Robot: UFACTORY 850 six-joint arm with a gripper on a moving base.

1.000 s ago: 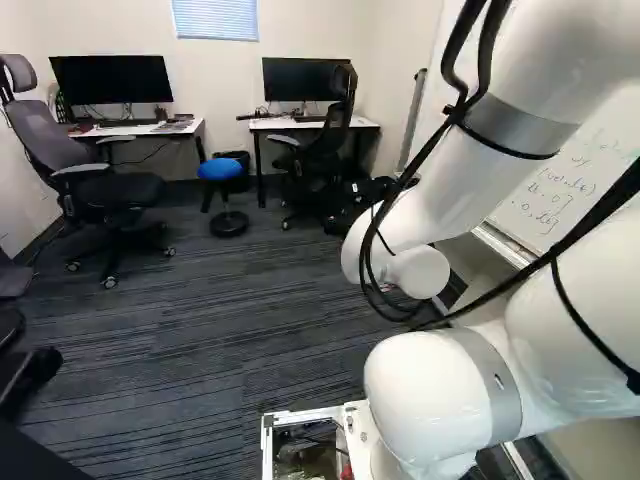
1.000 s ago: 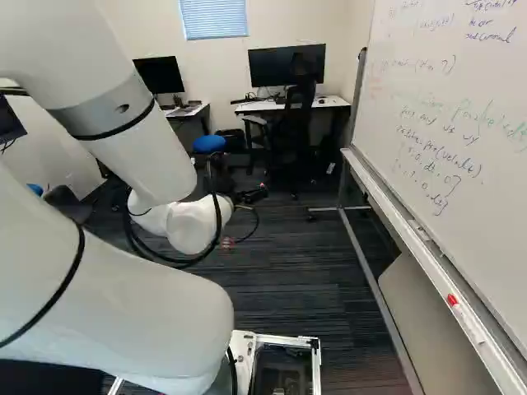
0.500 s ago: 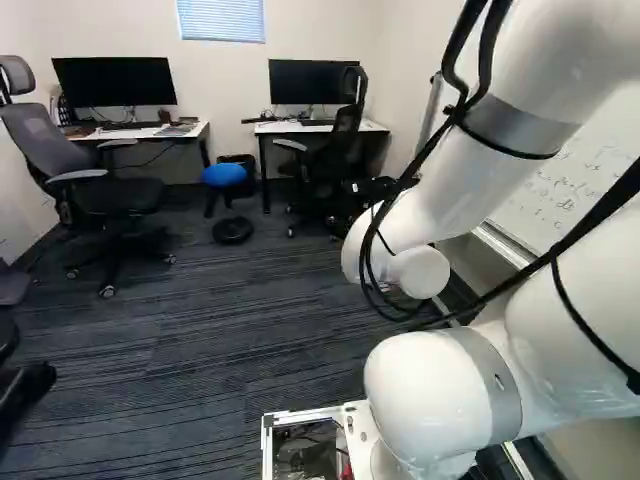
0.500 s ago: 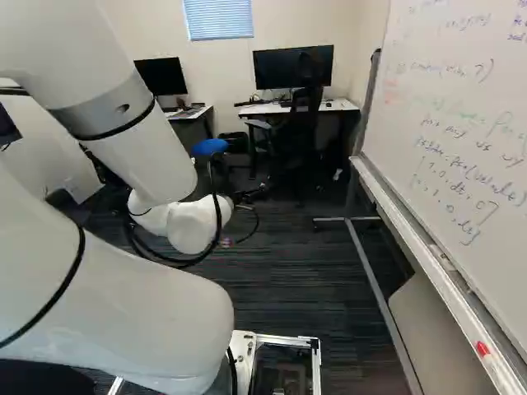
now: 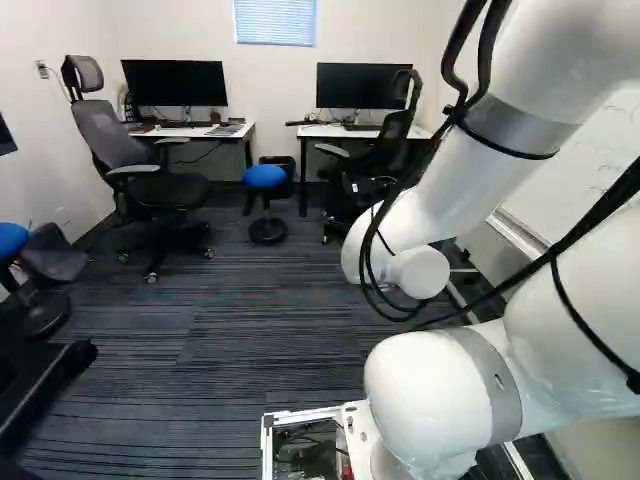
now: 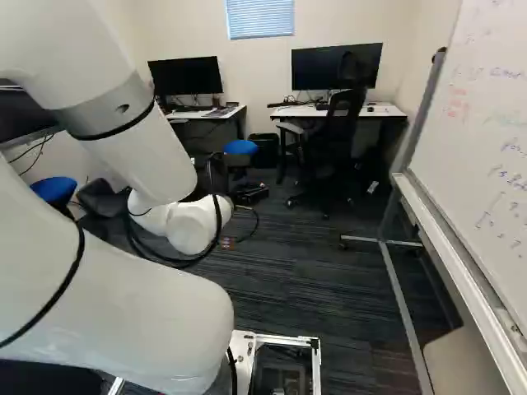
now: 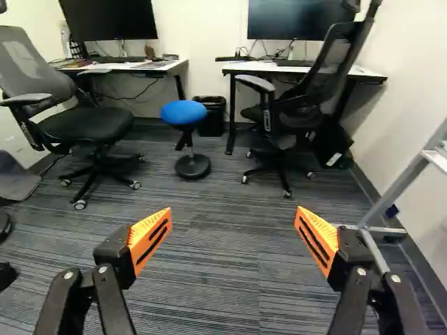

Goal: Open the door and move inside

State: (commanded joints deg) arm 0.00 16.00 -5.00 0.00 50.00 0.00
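So the white arm (image 5: 440, 390) fills the right of the left base view, with a white metal frame (image 5: 295, 416) beside its lowest joint. The gripper (image 6: 249, 194) is spread wide, orange pads (image 7: 149, 239) well apart, carpet (image 7: 223, 279) showing between them in the wrist view. As for the door, I honestly can't tell where it is from these views.

Bit further out, a whiteboard (image 6: 486, 156) on a metal stand runs along the right of the right base view. One blue stool (image 5: 10, 240) sits at the left edge of the left base view, then a grey mesh chair (image 5: 165, 190) past it.

Ahead of the gripper there's another blue-topped stool (image 7: 184, 113), with a black bin (image 7: 211, 115) just behind it and a black chair (image 7: 279, 105) nearby. Back wall has two white desks, left (image 5: 195, 131) and right (image 5: 335, 131), each with a monitor, plus a window blind (image 5: 275, 22) above.
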